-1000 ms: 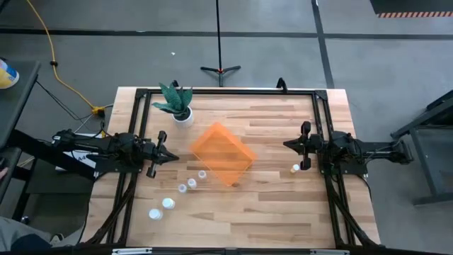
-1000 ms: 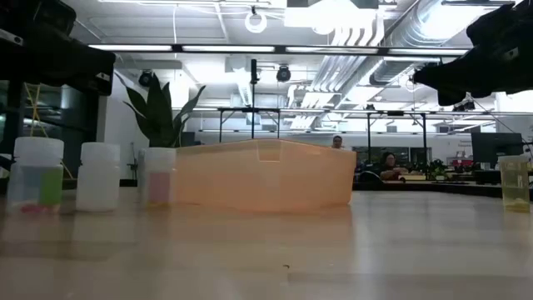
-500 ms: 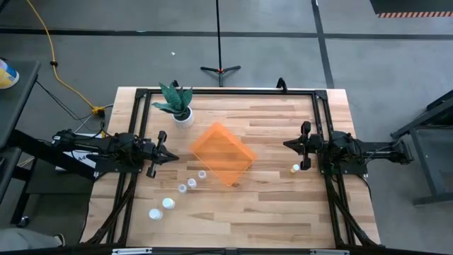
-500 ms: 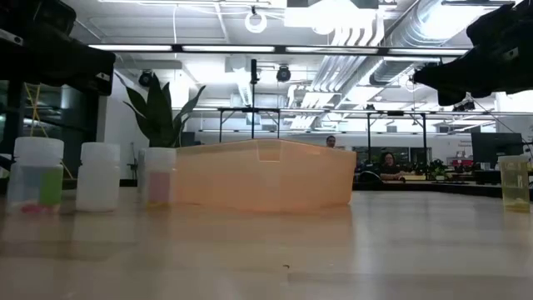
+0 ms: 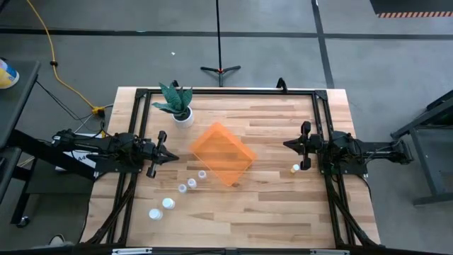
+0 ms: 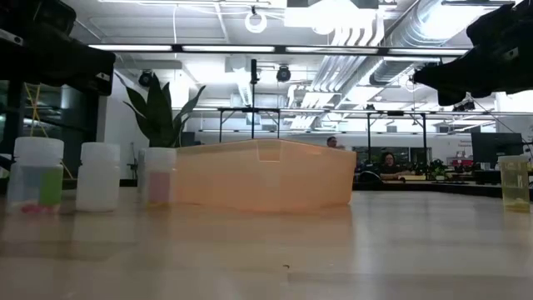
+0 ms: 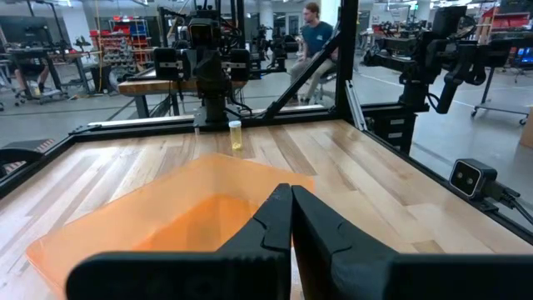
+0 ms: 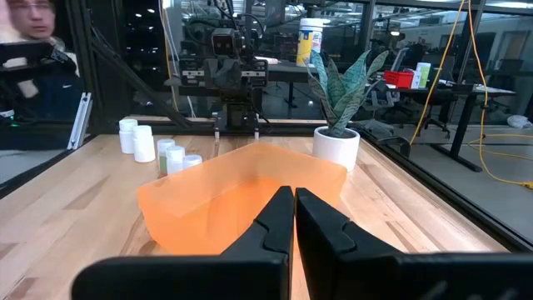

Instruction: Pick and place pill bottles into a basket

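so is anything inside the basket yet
Nothing shows inside the basket: from above, only wood grain shows through its orange floor. Five bottles stand on the table beside it and a sixth by the right claw.

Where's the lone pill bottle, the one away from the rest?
High view: the lone pill bottle stands right of the basket, beside the right gripper.

Basket mid-table, bottles left, one bottle right

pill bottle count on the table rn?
6. Five small white-capped translucent pill bottles trail diagonally off the orange translucent square basket toward the left arm's side. One sits alone by the right gripper.
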